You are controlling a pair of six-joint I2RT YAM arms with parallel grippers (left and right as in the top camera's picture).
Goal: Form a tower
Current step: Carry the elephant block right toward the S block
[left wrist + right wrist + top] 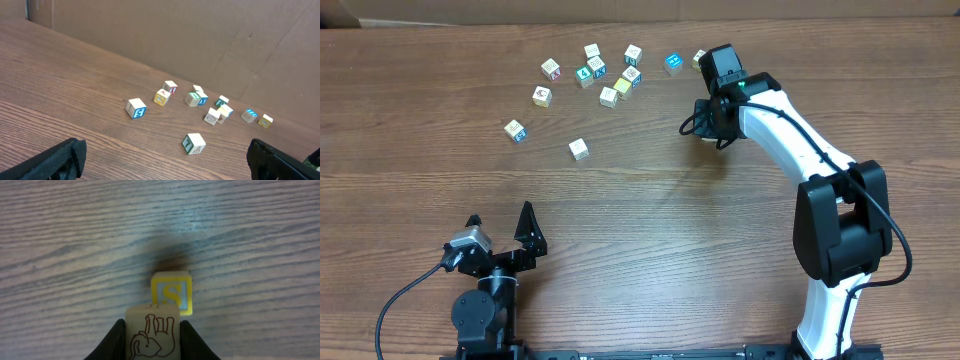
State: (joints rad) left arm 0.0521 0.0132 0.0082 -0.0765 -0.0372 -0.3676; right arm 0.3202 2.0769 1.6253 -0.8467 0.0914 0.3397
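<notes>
In the right wrist view my right gripper [152, 325] is shut on a pale cube [152, 336] with an elephant drawn in brown lines. Just beyond it a single cube with a yellow border and a yellow S on blue [171, 294] lies on the wood. The held cube overlaps its near edge; whether they touch I cannot tell. Overhead, the right gripper [705, 128] points down at the back right and hides both cubes. No tower shows in any view. My left gripper [500, 215] stands open and empty at the front left, its fingers [60, 160] far apart.
Several loose picture cubes [590, 70] lie scattered at the back, left of the right arm. One green-edged cube [193, 143] lies nearest the left gripper, another with blue [515, 130] further left. A brown wall [200, 40] backs the table.
</notes>
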